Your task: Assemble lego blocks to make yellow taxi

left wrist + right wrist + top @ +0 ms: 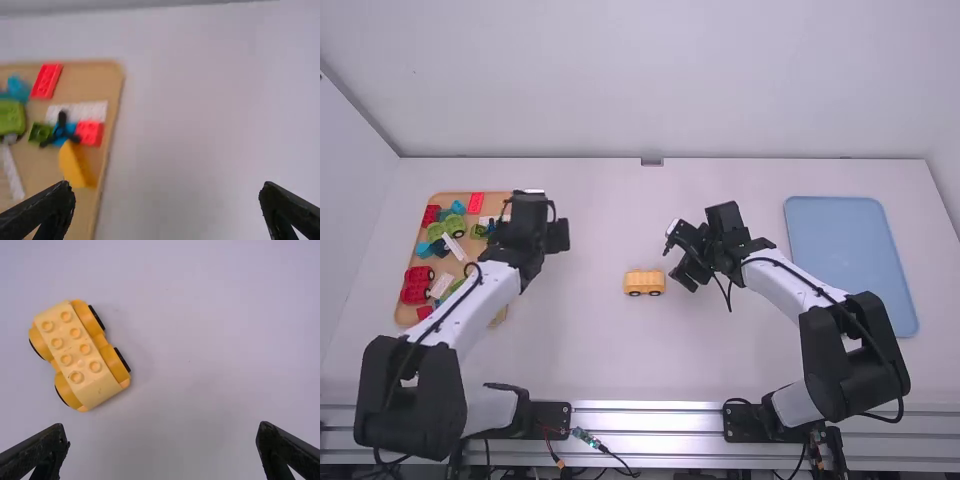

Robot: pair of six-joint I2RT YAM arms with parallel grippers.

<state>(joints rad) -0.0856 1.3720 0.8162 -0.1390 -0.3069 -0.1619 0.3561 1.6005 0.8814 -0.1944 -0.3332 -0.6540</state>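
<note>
- Right gripper [682,262]: fingers apart, nothing between them; over the surface.
- Yellow plastic toy-brick car, studded on top, with black wheels [645,283]: on the surface, upright, just left of the right gripper.
- Left gripper [558,236]: fingers wide apart, empty; near the right edge of the tan tray [102,80].
- Left arm [500,290]: extends over the tray, covering part of its contents in the high view.
- Loose pieces, left of the left gripper: a red studded brick [46,81], a white studded strip [85,111], a black three-armed piece [62,131] and an orange-yellow wedge-shaped block [77,165], all in the tray.
- Pale blue rectangular tray [845,250]: right of the right gripper, well apart.
- White surface [600,350]: beneath both grippers; a plain pale wall [650,90] beyond them, a metal rail [650,415] on the arms' base side.
</note>
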